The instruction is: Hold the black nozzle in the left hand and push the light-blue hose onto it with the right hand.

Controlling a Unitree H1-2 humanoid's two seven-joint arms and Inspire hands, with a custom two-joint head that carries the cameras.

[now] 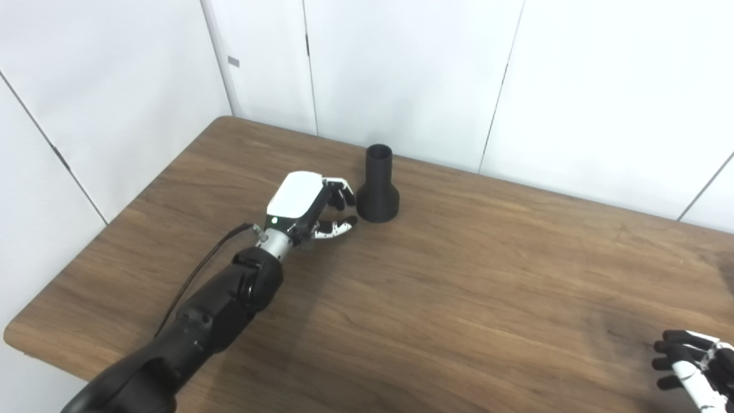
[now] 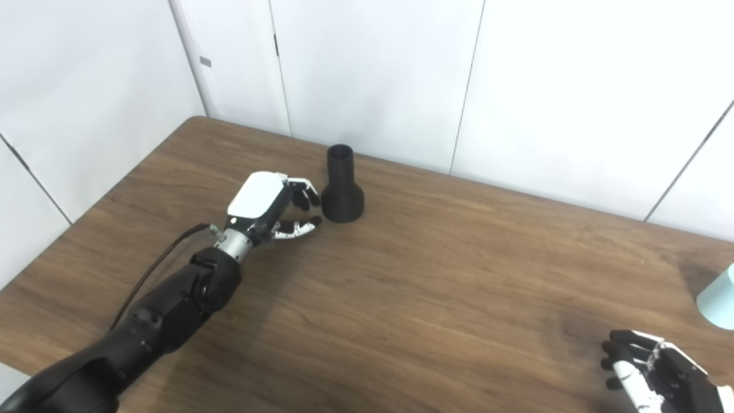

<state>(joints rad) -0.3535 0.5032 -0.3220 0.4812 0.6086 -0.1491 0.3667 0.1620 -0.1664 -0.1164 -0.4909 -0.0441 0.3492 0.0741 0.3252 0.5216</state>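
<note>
Right hand (image 2: 654,373) waits at 5 o'clock, low over the table (image 2: 436,298), fingers apart, empty. Blue hose (image 2: 718,304) sits at 3 o'clock, cut by the frame edge, untouched. Left hand (image 1: 312,206) is half curled just beside the upright black nozzle (image 1: 378,186), at 11 o'clock, apparently not gripping. Judgement: nothing done yet; grasp, pickup and push-on all remain.

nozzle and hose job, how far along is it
Nothing is done yet. The nozzle stands upright on the table, unheld. In hand: the left hand is half curled beside it, not gripping. Left: grasp the nozzle, then pick up the hose at the right edge; the right hand holds nothing.
</note>
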